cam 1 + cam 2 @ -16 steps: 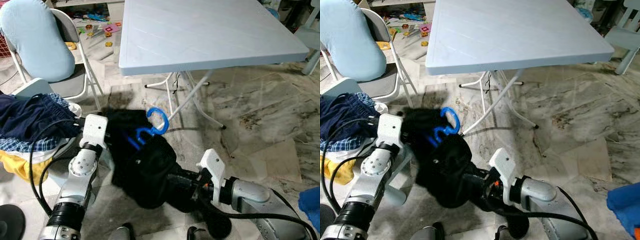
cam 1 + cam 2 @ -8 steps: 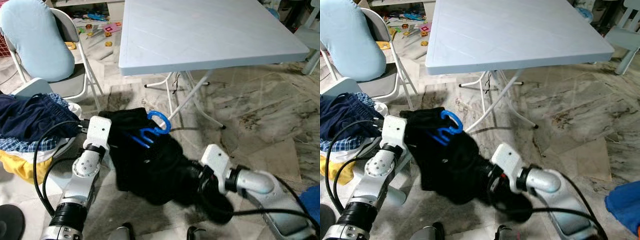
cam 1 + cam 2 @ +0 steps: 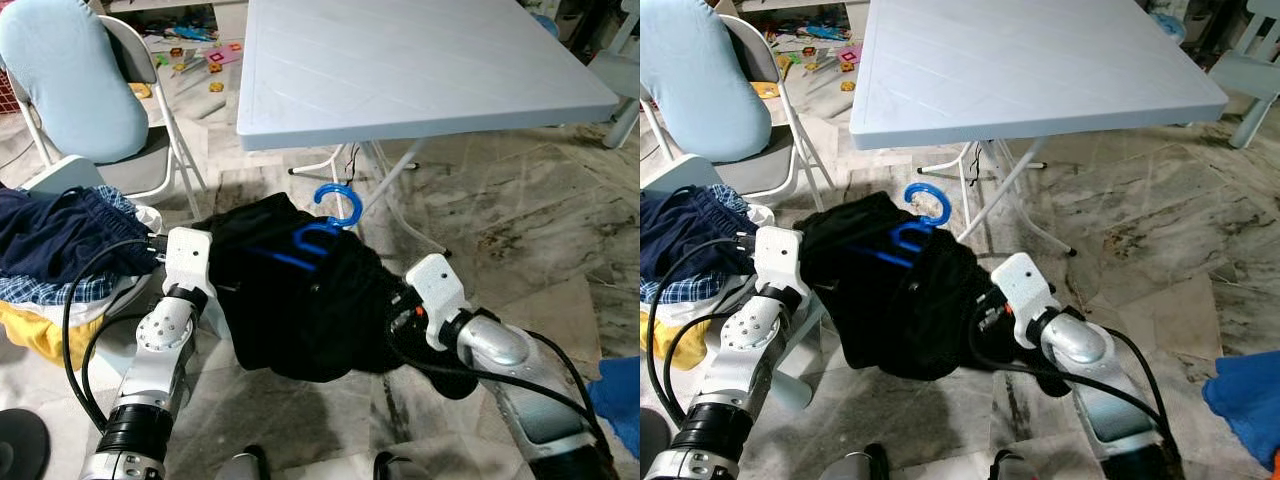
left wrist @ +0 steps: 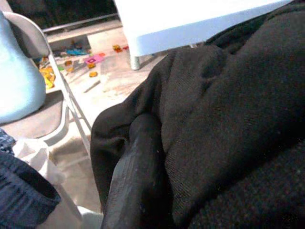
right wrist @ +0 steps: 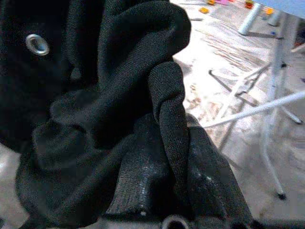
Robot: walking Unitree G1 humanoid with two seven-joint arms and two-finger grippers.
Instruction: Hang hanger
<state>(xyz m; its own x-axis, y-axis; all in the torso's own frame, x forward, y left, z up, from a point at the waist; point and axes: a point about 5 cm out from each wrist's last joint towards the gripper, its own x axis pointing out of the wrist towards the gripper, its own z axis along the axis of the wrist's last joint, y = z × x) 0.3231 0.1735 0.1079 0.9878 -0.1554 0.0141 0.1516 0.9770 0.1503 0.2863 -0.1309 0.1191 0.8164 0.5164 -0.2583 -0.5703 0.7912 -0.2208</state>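
Now hanger (image 3: 322, 230) in garment (image 3: 300, 300) between tools

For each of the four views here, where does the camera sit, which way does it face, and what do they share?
Left eye view: on the head, looking down at the black garment, blue hanger and table; both arms show.
Right eye view: same scene, shifted slightly.
Left wrist view: along the left hand, whose finger presses into the garment; chair behind.
Right wrist view: along the right hand, cloth bunched between its fingers.
All share the garment.
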